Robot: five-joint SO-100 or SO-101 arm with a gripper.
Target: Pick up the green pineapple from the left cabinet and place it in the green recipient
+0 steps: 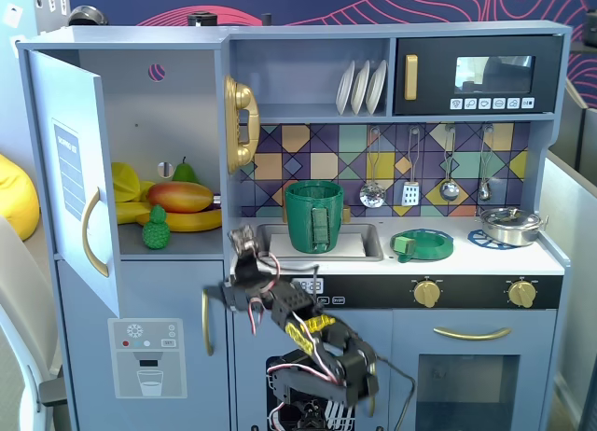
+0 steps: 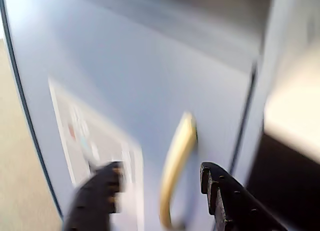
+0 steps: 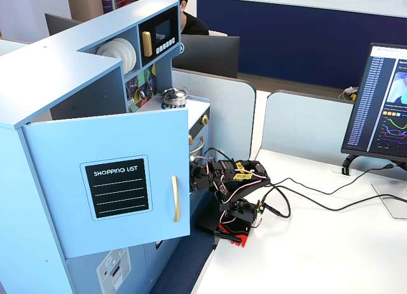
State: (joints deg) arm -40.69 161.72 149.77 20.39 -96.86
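The gripper (image 2: 160, 191), jaws spread and empty, hangs low before the lower door's gold handle (image 2: 176, 166). Above, the left cabinet (image 1: 177, 132) stands open, so the green pineapple (image 1: 155, 228) at its shelf's front edge looks reachable; the green recipient (image 1: 313, 215) waits in the sink.

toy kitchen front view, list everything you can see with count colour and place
left cabinet: 1, grey-blue, door swung open
green pineapple: 1, green, front of cabinet shelf
mango: 1, orange-red, shelf behind pineapple
bananas: yellow, count unclear, on the shelf beside the mango
pear: 1, green, shelf back
green recipient: 1, dark green, in sink
low dish: 1, green, counter right of sink
plates: 3, white, upper rack
utensils: 4, silver, hanging on the tiled wall
pot: 1, silver, on the stove
toy phone: 1, gold, cabinet side
hand: 1, black, open, below counter edge
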